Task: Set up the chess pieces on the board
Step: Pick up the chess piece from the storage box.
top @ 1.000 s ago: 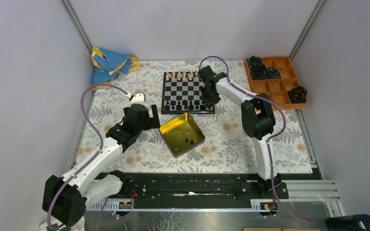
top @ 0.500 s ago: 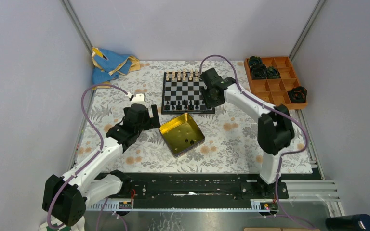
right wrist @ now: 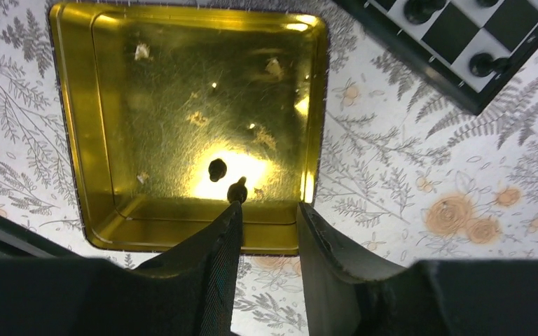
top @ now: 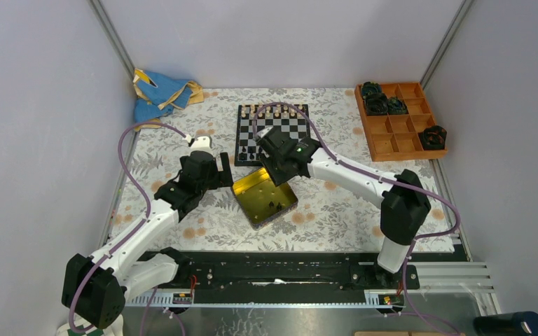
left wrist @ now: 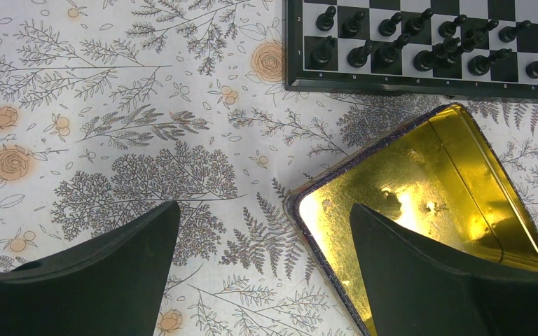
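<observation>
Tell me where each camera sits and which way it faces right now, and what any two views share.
Top external: above and behind the arm bases, looking down on the floral cloth; both arms show, left gripper and right gripper by the yellow tin.
Left wrist: over the cloth, looking down at the tin's corner and the near edge of the board; its open fingers show.
Right wrist: over the tin, looking down at two black pieces inside; its fingers show.
Shared: both wrist views catch tin and board.
</observation>
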Controlling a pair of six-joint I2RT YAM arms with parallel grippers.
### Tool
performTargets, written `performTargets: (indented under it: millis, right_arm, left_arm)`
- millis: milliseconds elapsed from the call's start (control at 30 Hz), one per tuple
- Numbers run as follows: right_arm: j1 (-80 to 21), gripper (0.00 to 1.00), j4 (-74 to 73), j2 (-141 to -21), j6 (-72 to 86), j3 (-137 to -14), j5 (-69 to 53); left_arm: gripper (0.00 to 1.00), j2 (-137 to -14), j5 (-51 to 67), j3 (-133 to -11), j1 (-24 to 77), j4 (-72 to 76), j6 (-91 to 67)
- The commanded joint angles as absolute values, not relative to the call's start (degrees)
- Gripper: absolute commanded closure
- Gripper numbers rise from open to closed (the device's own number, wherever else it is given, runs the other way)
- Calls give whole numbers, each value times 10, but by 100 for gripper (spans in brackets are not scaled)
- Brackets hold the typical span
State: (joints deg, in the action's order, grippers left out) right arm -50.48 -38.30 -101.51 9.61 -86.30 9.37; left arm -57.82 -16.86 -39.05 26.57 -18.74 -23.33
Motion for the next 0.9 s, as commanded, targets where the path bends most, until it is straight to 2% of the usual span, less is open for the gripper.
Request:
performTargets:
  millis: [0,467,867]
  right_arm:
    - [-524,59,-382,-1013,131,-850,90]
    - [-544,55,-332,-1041,157,-776,62]
    - [-546,54,-319,-1063,160,-762,52]
  left_arm:
    - [1,-575,-161,-387,263,-150,-236]
    - [1,-572,-158,-387,263,-150,-236]
    - [1,-574,-158,-387,263,-149,-236]
